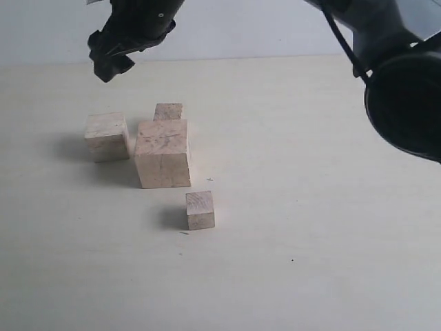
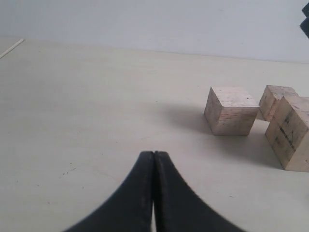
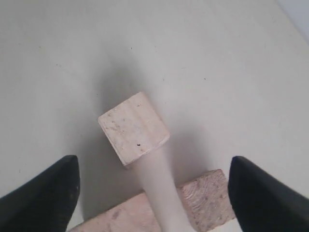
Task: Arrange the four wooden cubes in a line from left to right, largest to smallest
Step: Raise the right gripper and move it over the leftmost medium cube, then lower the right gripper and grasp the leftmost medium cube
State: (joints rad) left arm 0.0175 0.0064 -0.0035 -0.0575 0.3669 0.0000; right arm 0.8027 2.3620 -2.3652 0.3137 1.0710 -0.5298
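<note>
Four pale wooden cubes stand left of the table's middle. The largest cube [image 1: 162,153] is central, and a mid-sized cube [image 1: 107,136] sits just to its left. A small cube [image 1: 168,112] stands close behind the largest, and another small cube [image 1: 200,210] stands apart in front. My left gripper [image 1: 110,61] hangs shut and empty above the table to the left of them. In its wrist view its tips [image 2: 153,153] meet, with the mid-sized cube [image 2: 231,110], a small cube [image 2: 276,100] and the largest cube [image 2: 293,131] off to one side. My right gripper [image 3: 153,162] is open high above a small cube [image 3: 133,128] and part of a bigger cube [image 3: 207,198].
The right arm's dark body [image 1: 403,96] fills the upper right corner of the exterior view. A pale blurred streak [image 3: 161,193] crosses the right wrist view between the fingers. The cream table [image 1: 310,207] runs back to a pale wall.
</note>
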